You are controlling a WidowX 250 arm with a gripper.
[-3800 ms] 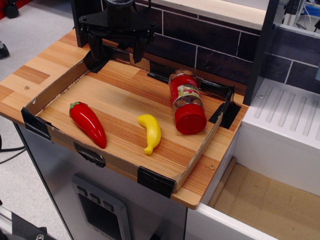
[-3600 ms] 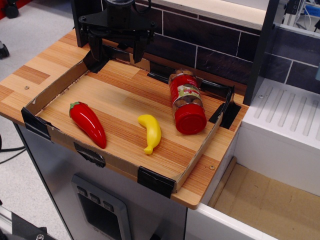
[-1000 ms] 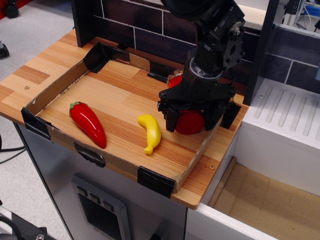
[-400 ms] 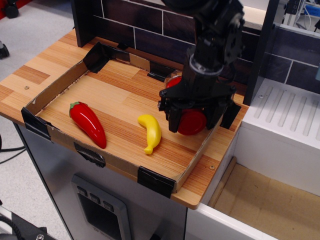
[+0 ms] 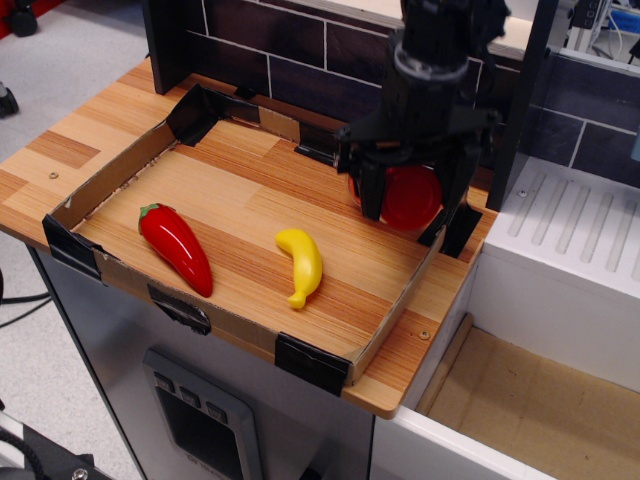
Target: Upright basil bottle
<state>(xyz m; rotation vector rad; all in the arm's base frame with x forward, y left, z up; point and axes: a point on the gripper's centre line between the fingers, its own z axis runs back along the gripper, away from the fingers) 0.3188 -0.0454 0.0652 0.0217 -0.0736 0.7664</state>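
The basil bottle shows only as its wide red cap (image 5: pixel 408 197), facing the camera; its clear body and label are hidden behind my gripper. My black gripper (image 5: pixel 414 196) comes down from above at the back right of the tray and is shut on the bottle near the cap, one finger (image 5: pixel 371 193) on each side. The bottle hangs above the tray floor, near the right wall.
A red toy chilli pepper (image 5: pixel 176 248) lies at the tray's front left and a yellow toy banana (image 5: pixel 301 265) at the front middle. The shallow cardboard tray (image 5: pixel 110 178) has low walls with black taped corners. A dark brick wall stands behind, a white counter (image 5: pixel 570 240) to the right.
The gripper came from the back left to the lying bottle, closed on it near the cap, and has now lifted it up and back toward the right rear of the tray.
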